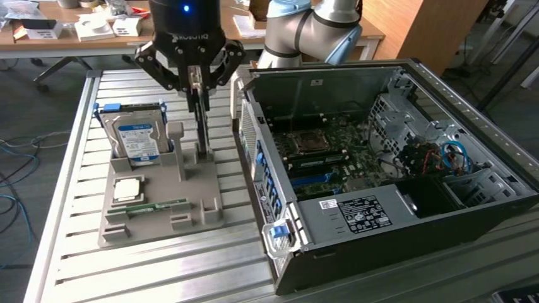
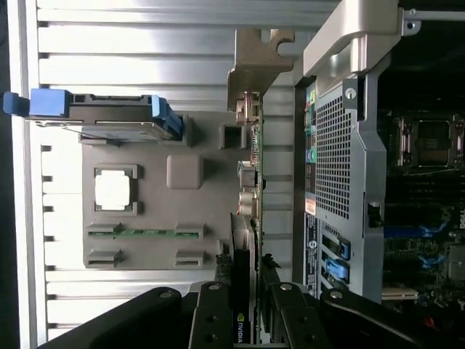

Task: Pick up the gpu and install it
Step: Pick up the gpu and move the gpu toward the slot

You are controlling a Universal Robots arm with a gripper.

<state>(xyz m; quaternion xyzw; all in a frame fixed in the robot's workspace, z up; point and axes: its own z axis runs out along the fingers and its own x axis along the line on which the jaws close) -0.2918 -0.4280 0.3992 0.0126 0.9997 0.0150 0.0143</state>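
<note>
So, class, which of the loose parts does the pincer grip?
The gpu, the thin dark card standing on edge; the hard drive, processor and memory stick sit apart.

Thin dark gpu [image 1: 203, 120], upright, clamped in jaws

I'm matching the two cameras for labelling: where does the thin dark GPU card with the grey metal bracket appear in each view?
Exterior view: the thin dark GPU card stands upright in the gripper, with its lower end at the grey fixture tray, on the exterior view's left of the open computer case.
Wrist view: the card is seen edge-on, between tray and case.
Shared landmark: the silver square processor chip on the tray.
</note>
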